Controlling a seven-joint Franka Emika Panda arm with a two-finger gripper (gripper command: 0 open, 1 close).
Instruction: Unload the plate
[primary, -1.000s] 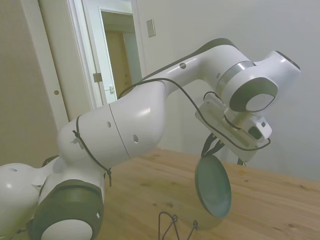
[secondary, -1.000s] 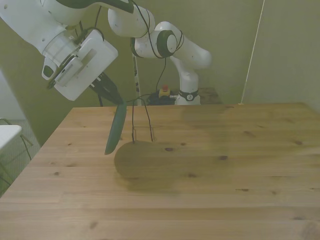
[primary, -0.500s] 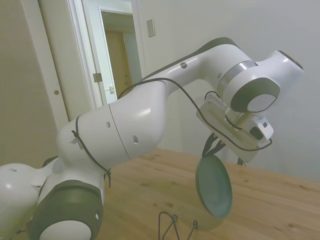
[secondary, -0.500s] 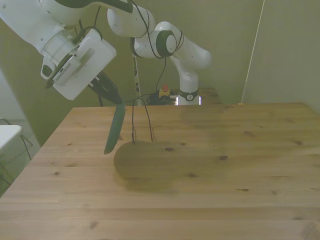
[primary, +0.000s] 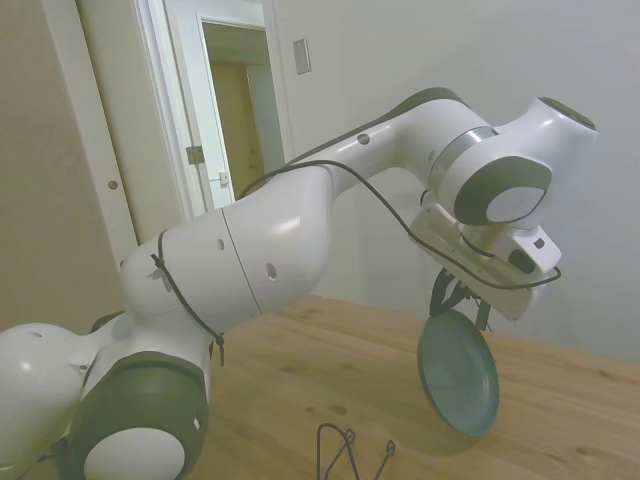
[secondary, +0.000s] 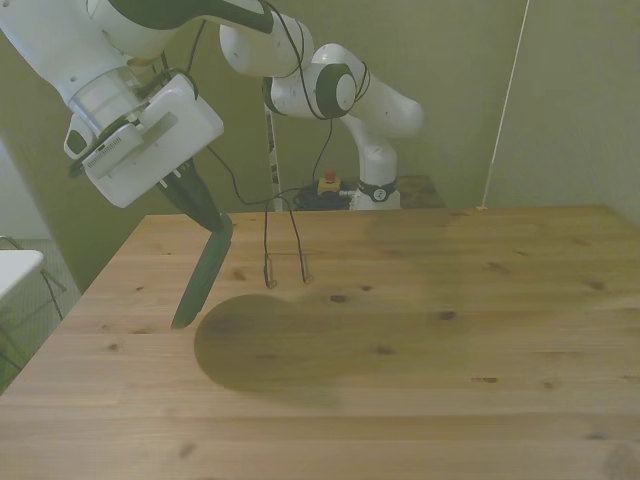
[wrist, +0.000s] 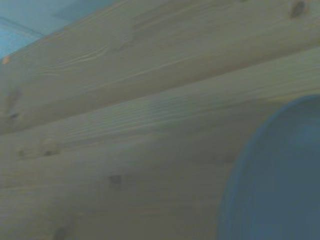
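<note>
The gripper (secondary: 203, 218) is clamped on the top edge of the plate (secondary: 203, 272); the plate hangs tilted above the table (secondary: 420, 330), beside the rack (secondary: 285, 250); it could slip out and bang down.

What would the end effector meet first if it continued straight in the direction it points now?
The end effector points down, holding the plate by its rim. Going on, the plate's lower edge would probably meet the bare table first, clear of the wire rack; depth is uncertain.
</note>
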